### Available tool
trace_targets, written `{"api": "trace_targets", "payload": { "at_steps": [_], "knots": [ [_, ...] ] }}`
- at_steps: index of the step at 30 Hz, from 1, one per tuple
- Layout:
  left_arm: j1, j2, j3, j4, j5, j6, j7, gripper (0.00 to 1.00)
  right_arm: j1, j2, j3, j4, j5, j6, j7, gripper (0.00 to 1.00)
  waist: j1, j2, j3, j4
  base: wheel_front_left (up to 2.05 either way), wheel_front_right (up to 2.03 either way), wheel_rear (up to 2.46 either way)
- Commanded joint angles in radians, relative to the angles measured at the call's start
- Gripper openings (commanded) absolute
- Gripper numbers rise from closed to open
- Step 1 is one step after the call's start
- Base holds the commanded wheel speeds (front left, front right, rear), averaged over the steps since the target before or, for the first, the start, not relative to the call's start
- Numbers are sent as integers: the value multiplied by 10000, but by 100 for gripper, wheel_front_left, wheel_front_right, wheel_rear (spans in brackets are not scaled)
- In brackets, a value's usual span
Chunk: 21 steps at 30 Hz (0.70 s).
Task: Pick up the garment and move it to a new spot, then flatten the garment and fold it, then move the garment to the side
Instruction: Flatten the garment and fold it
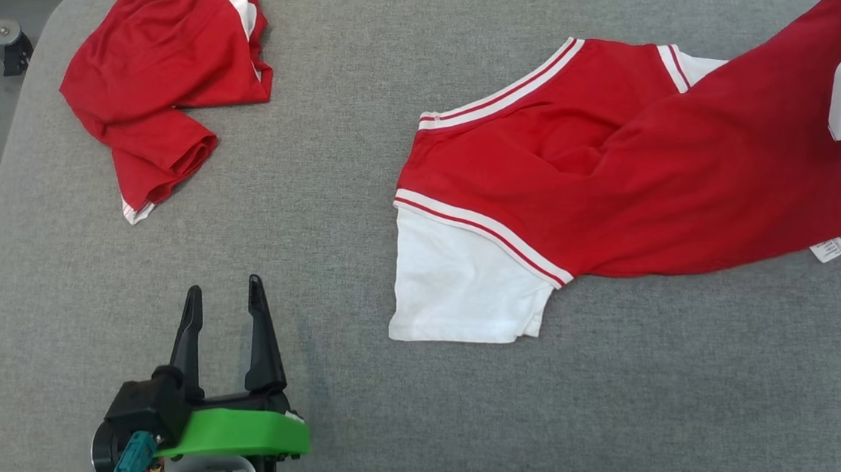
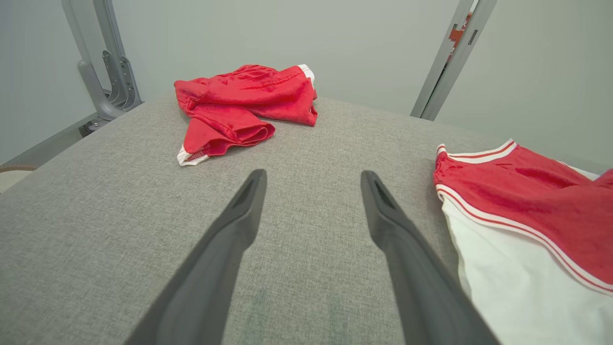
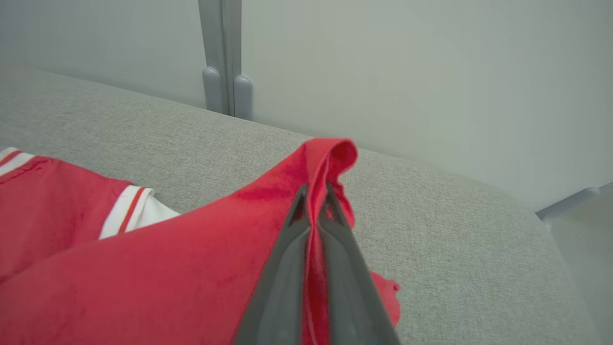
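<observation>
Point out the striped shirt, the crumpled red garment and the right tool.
striped shirt (image 1: pixel 609 178): head view, red body fabric.
crumpled red garment (image 1: pixel 158 84): head view, middle of the heap.
right tool (image 3: pixel 313 191): right wrist view, between its fingertips, shut on the shirt's red edge.

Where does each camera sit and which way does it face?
Head view: on the head, looking down at the grey surface; open left gripper lower left.
Left wrist view: on the left wrist, looking along its fingers across the surface toward the crumpled red garment.
Right wrist view: on the right wrist, looking along the right gripper, shut on the red-and-white shirt.
Shared: all show the shirt.
</observation>
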Motion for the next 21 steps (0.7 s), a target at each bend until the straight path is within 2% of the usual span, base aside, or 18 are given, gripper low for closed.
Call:
{"api": "trace_targets", "payload": {
  "at_steps": [1,6,11,17,21],
  "knots": [
    [-199,24,-62,-41,-38,50,-5,100,-106,112,-136,258,-226,-14,-243,100,0,0,47,59,0,0,0],
    [-269,23,-97,-67,41,78,-7,100,-406,456,-541,871,-786,-14,-1089,100,0,0,-46,-166,0,0,0],
    [-295,24,-60,-71,166,8,-5,100,-424,895,-568,986,-797,-14,-1868,100,0,0,-262,-568,0,0,0],
    [-252,24,77,8,270,-46,-7,100,195,1282,-284,492,-440,-14,-2394,100,0,0,-713,-1112,0,0,0],
    [-81,26,227,106,285,-26,-5,100,951,1552,-163,-293,9,-14,-2497,100,0,0,-1076,-1432,0,0,0]
  ]
}}
